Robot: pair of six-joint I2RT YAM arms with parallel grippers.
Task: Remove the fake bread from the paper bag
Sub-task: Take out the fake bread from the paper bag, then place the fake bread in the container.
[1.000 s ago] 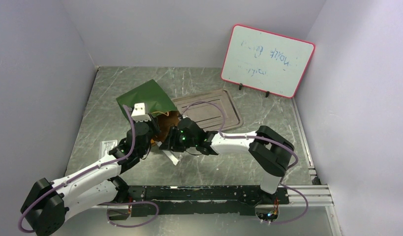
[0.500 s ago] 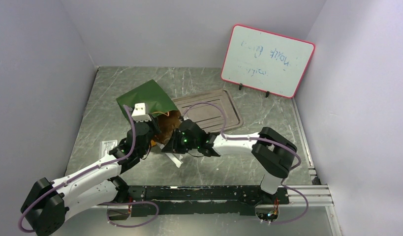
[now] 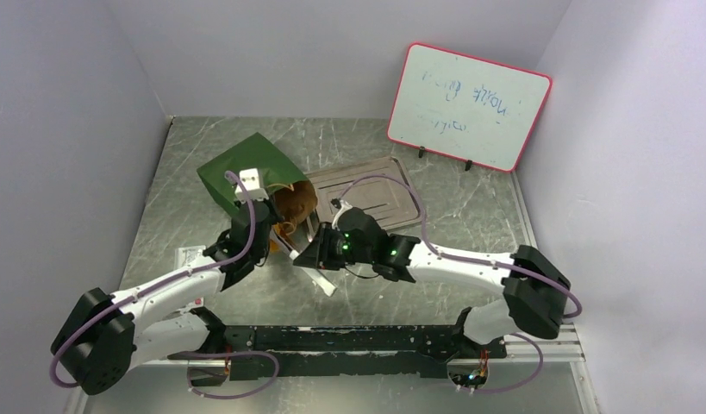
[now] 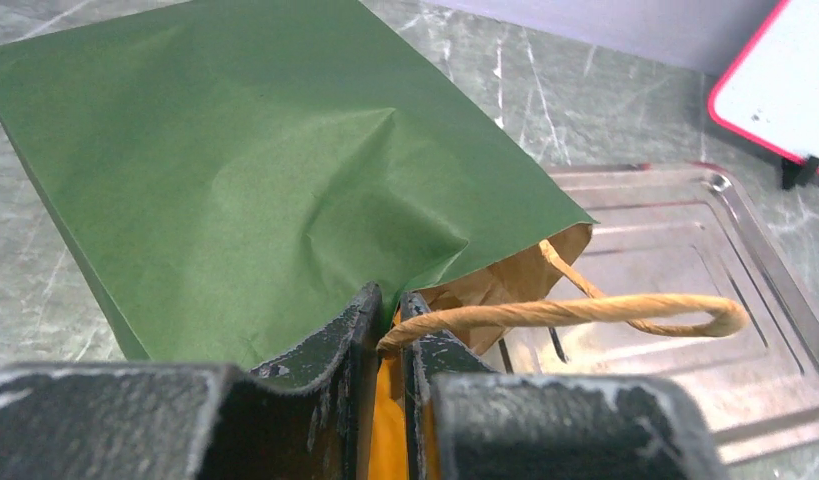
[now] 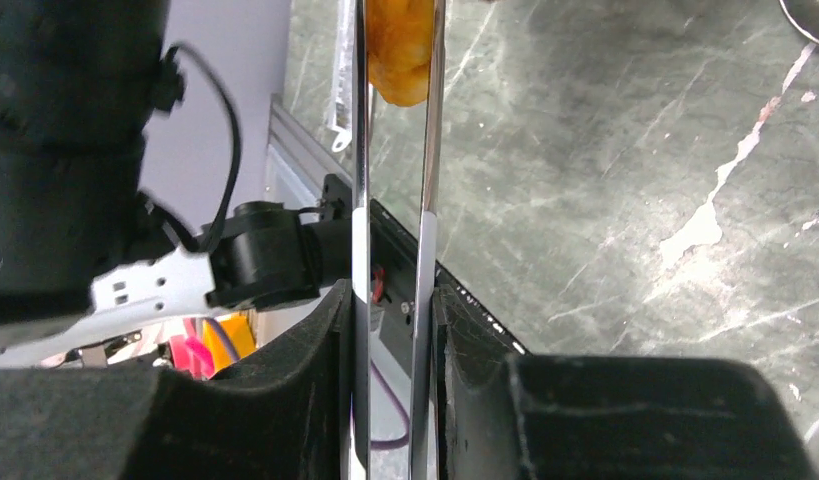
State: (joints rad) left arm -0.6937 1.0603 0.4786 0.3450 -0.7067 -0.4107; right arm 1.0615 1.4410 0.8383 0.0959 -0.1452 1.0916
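Observation:
The dark green paper bag [image 3: 241, 168] lies on its side, its brown mouth [image 3: 296, 203] facing the tray. My left gripper [image 3: 259, 217] is shut on the bag's rim at the base of a tan cord handle [image 4: 585, 310]; the bag's green side [image 4: 235, 170] fills the left wrist view, with my left gripper [image 4: 387, 305] at the bottom of it. My right gripper [image 3: 309, 253] is just in front of the mouth, shut on metal tongs [image 5: 363, 200]. In the right wrist view my gripper [image 5: 393, 295] points the tongs to the left, and their tips pinch an orange-brown fake bread [image 5: 400, 50] outside the bag.
A flat silver tray [image 3: 384, 194] lies right of the bag and also shows in the left wrist view [image 4: 685, 260]. A red-framed whiteboard [image 3: 468, 105] stands at the back right. A small paper label [image 3: 190, 256] lies left of the arms. The black rail [image 3: 375, 336] runs along the near edge.
My right gripper has drawn back out of the bag mouth to the right with the tongs. My left gripper has pushed the bag rim farther back, so the mouth gapes wider.

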